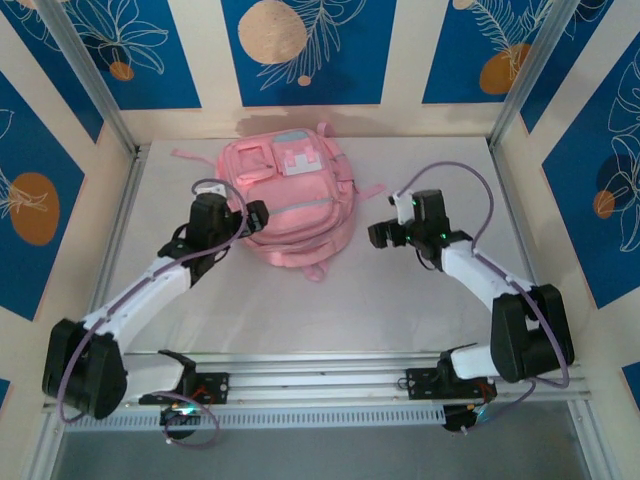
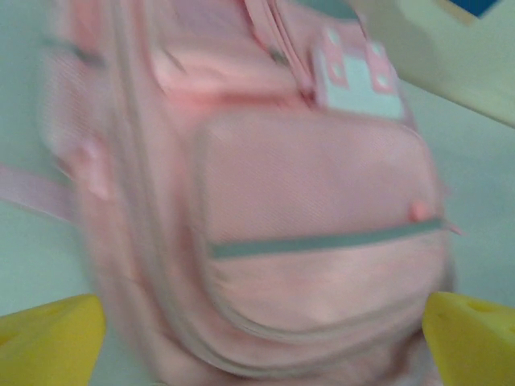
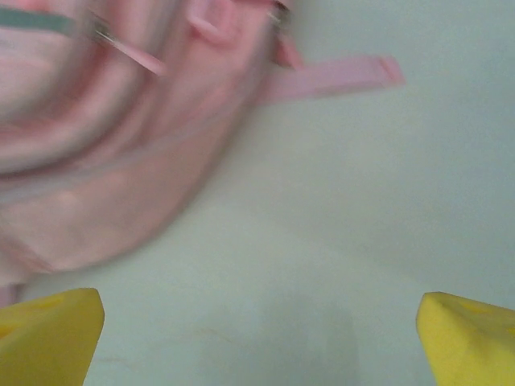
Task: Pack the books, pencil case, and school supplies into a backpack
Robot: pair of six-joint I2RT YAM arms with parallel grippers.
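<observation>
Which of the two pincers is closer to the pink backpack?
The left pincer: it sits at the backpack's edge, while the right pincer hangs apart over bare table.

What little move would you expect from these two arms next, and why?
Probably the left gripper eases onto the pink backpack to grip it: its open jaws frame the front pocket, while the right gripper, also open, faces bare table beside the bag.

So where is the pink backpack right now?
In the top view the pink backpack lies flat on the table, at the far middle, front side up. The left arm reaches its left edge; the right arm is just right of it.
</observation>
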